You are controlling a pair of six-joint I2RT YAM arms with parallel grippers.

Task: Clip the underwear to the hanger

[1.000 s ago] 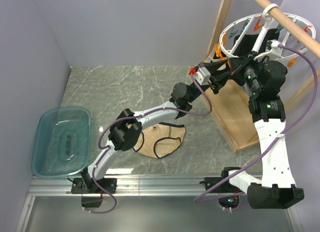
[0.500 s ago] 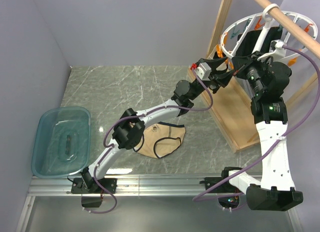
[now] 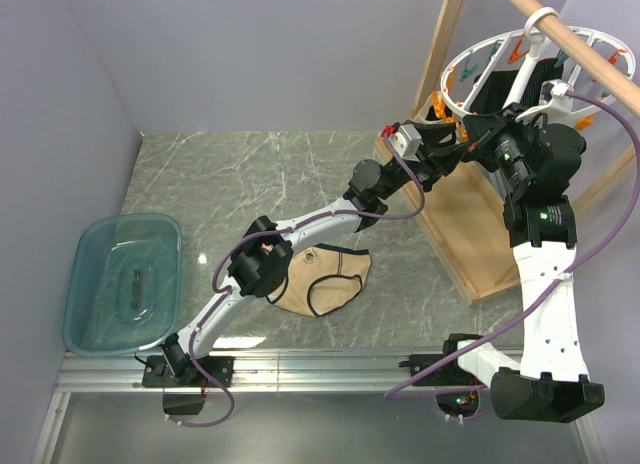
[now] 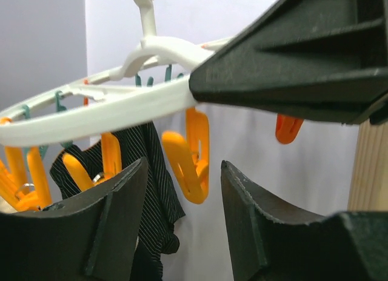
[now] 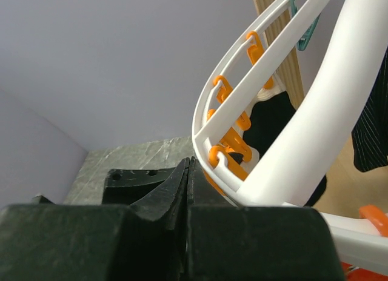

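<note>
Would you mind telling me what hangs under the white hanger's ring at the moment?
Orange clips and teal clips dangle under the hanger, and a black striped garment hangs there. The left fingers cover the garment's lower part, so its full shape cannot be seen.

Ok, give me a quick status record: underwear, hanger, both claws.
underwear: flat on the table, nothing holding it
hanger: hung on the wooden rod, dark garment clipped on
left claw: open, up at the hanger, orange clip framed between its fingers
right claw: shut, against the hanger's rim
task: underwear not clipped yet
</note>
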